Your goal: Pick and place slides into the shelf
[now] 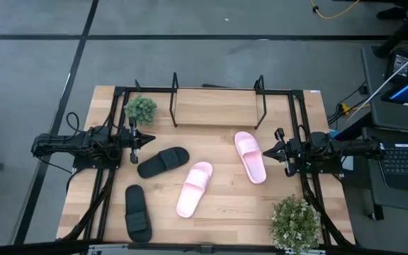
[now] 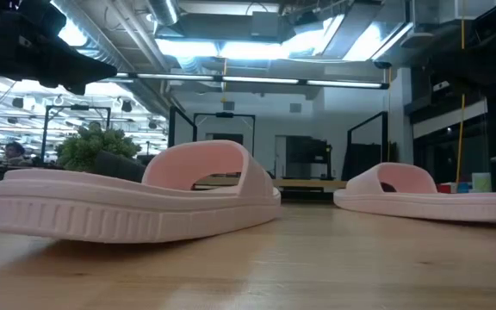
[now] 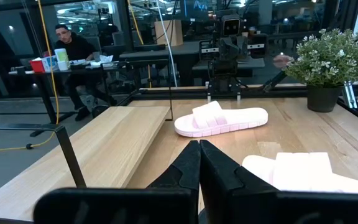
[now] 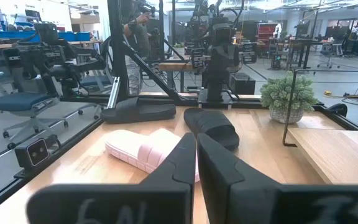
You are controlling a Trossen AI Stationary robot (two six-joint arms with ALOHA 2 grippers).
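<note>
Both tools are idle and empty: the left tool [image 1: 149, 139] hovers at the left side of the light wooden surface [image 1: 232, 205] with its dark fingers pressed together, and the right tool [image 1: 265, 149] hovers at the right side, fingers likewise together with nothing between them.

None of the four slides is on the shelf yet. That shelf [image 1: 217, 106], a low rack of thin black wire uprights with a pale wooden board, stands at the far middle of the surface, and its board is bare. One pale pink open-toe slide sandal [image 1: 250, 156] lies just in front of the right tool, angled, near the shelf's right end. A second pale pink slide sandal [image 1: 194, 188] lies in the middle of the surface, tilted the other way. One matte black slide sandal [image 1: 163, 162] rests close to the left tool, and another matte black slide sandal [image 1: 137, 212] lies nearer the front left edge.

A small potted green plant [image 1: 140, 108] stands by the shelf's left end, and a second bushy potted plant [image 1: 295, 223] sits at the front right corner.

By my reading the task is at its very start: all four sandals are left to pick and place, each arm having one within easy reach.
</note>
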